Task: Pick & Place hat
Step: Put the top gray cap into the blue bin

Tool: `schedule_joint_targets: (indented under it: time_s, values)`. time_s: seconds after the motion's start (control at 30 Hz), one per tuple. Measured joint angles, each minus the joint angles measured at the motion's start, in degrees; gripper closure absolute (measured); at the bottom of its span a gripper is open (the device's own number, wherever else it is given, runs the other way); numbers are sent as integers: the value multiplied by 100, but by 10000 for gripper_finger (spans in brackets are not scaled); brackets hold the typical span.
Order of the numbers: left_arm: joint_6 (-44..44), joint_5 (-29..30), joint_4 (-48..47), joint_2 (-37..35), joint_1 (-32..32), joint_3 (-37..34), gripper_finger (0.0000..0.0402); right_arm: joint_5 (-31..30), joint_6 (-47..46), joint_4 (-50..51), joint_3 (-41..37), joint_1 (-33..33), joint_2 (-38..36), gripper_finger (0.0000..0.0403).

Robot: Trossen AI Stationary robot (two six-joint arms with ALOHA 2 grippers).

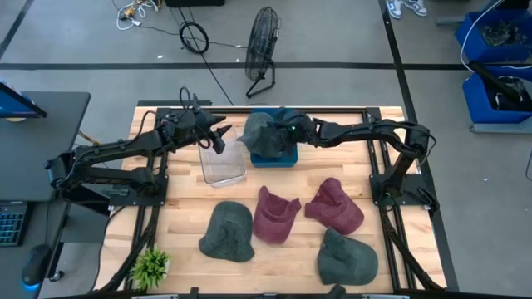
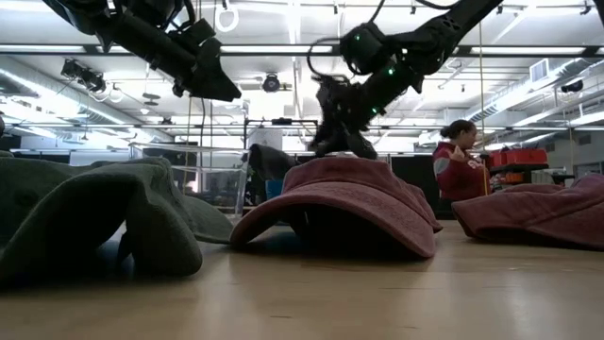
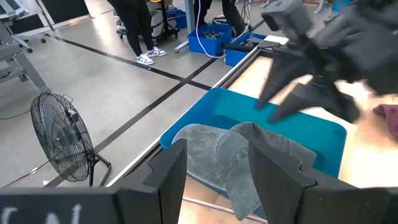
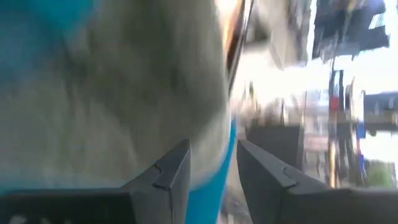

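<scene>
A grey-green hat [image 1: 259, 133] lies in a blue bin [image 1: 287, 159] at the table's far edge, part of it draped over the bin's rim [image 3: 186, 134]. My right gripper [image 1: 281, 131] hovers open just above this hat [image 3: 249, 149], its fingers [image 3: 283, 93] spread and clear of the cloth. My left gripper [image 1: 219, 141] is open too, raised over a clear container [image 1: 223, 164] to the left of the bin. Several more hats rest on the near half of the table: two grey-green ones [image 1: 227, 232] [image 1: 347, 257] and two maroon ones [image 1: 276, 214] [image 1: 335, 205].
A small green plant [image 1: 151, 266] stands at the near left corner. A floor fan [image 1: 263, 46] stands beyond the table's far edge. In the low view a person [image 2: 460, 161] is in the room behind. Bare wood shows between the bin and the row of hats.
</scene>
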State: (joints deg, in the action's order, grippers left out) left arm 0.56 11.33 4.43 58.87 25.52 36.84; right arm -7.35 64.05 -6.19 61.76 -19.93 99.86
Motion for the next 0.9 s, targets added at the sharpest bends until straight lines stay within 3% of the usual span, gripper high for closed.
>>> schedule_joint_targets:
  time_s: [0.17,0.27,0.4,0.53,0.67,0.77,0.9]
  values:
    - [-123,0,1,0,0,0,225,1601,-962,-684,4,-30,137,269]
    - [-136,0,7,0,0,0,225,1922,-1520,-1470,4,-27,416,271]
    - [-137,0,55,0,0,0,225,1945,-1303,-1726,306,-30,890,271]
    - [-138,0,48,0,0,0,225,1917,-1276,-679,1032,-34,1382,267]
    - [-138,0,46,0,0,0,225,1419,-1255,246,1641,-30,1744,272]
    - [-131,0,35,0,0,0,225,1197,-1153,816,1884,-23,1776,301]
    - [-131,0,20,0,0,0,225,896,-1044,1321,2024,-12,1694,379]
